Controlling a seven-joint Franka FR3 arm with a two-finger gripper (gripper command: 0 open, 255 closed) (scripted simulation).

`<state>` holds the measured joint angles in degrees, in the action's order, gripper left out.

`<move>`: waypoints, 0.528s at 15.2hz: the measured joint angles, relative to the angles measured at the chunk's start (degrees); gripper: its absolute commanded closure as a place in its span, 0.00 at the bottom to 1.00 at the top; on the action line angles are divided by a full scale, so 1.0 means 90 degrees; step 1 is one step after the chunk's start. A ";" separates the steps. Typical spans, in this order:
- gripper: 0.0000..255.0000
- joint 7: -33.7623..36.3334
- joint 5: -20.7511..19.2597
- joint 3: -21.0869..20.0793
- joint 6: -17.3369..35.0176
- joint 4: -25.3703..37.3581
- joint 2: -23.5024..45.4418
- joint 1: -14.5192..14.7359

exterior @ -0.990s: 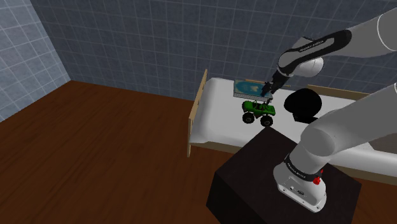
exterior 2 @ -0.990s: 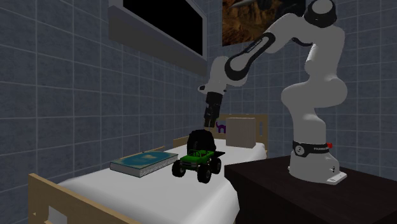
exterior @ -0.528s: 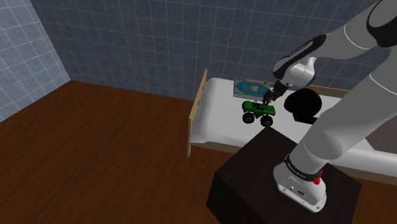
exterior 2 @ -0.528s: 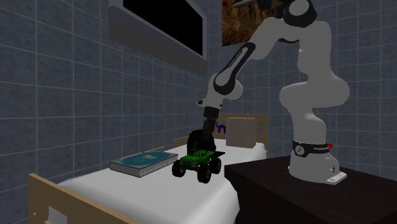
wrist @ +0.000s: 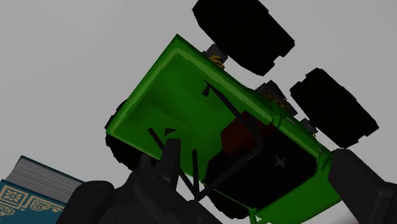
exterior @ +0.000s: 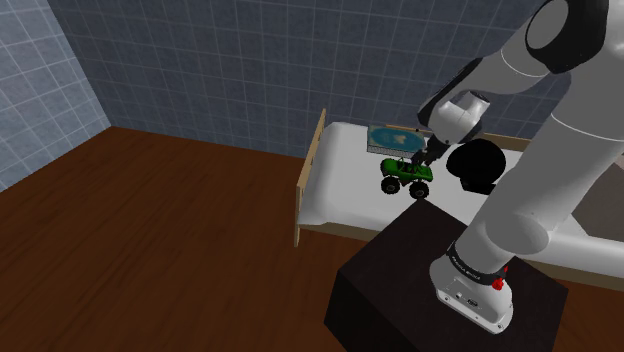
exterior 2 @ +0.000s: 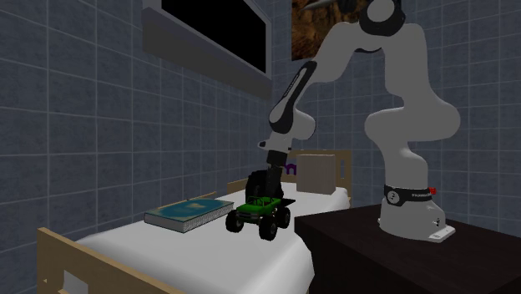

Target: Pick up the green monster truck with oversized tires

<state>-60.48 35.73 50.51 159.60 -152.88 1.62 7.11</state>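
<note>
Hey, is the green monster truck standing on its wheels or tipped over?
Upright. In the second exterior view the green monster truck stands level with its black tires on the white bed.

I see a bed w/ white sheet & wooden footboard; blue-green book flat on it, black rounded obj nearby. Wood floor, tiled walls.

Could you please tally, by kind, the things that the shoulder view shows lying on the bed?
Toy truck: 1, the green monster truck
Book: 1, the book with a blue cover
Unidentified: 1, the black rounded object
Total: 3
</note>
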 measured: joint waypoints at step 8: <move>1.00 -0.0078 0.0099 -0.0008 0.0006 0.0003 0.0023 -0.0004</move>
<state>-61.18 36.62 50.44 159.65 -152.86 1.83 7.08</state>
